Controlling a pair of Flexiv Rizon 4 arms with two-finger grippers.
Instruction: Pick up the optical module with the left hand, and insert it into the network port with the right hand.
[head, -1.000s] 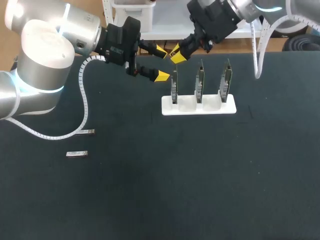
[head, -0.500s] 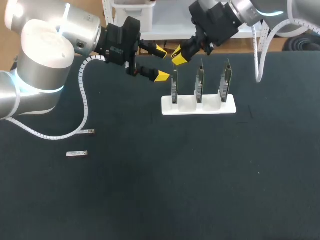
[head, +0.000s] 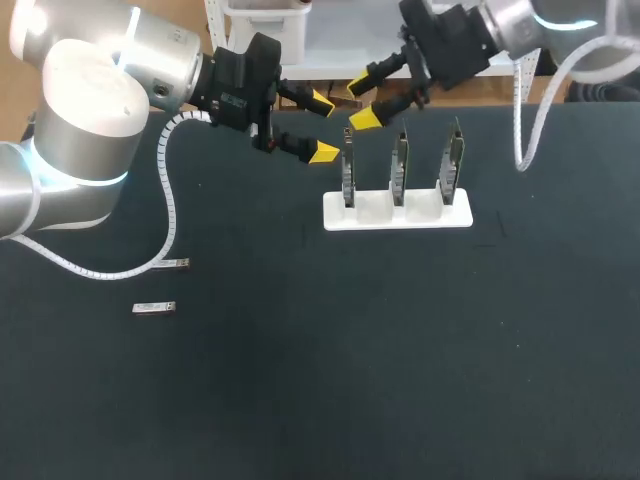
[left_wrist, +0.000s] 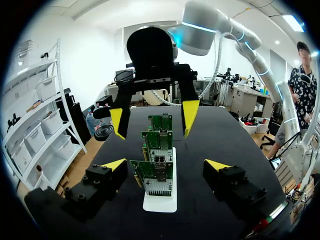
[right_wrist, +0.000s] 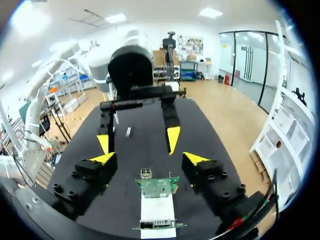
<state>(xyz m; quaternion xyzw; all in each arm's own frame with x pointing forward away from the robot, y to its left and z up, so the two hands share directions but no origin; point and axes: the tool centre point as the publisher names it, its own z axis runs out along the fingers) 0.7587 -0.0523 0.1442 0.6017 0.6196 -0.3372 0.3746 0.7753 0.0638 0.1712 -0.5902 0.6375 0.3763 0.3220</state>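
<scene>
— Left pincer (head: 322, 126): fingers spread wide, nothing held. Parked over the far side of the desk, just beside the end card. Right pincer (head: 362, 103): likewise spread and empty, facing the other across the card row.

— Task item, where?

— Small silver metal optical module (head: 173, 264) flat on the dark desk (head: 400, 380), towards its left side. Second module (head: 154, 308) of the same kind lying near it. Both well apart from either pincer.

— Ports?

— Three upright green circuit cards (head: 399, 165) slotted in a white holder (head: 397, 212). Metal network port (left_wrist: 159, 161) on the nearest card seen ahead of the left pincer. Occupied or vacant: cannot tell.

— Progress?

— Judged early for the two desk modules: no pick-up, no hand-over, no insertion. Left to do: bring the left pincer to a module and grasp it, pass it to the right, seat it in a port.
</scene>
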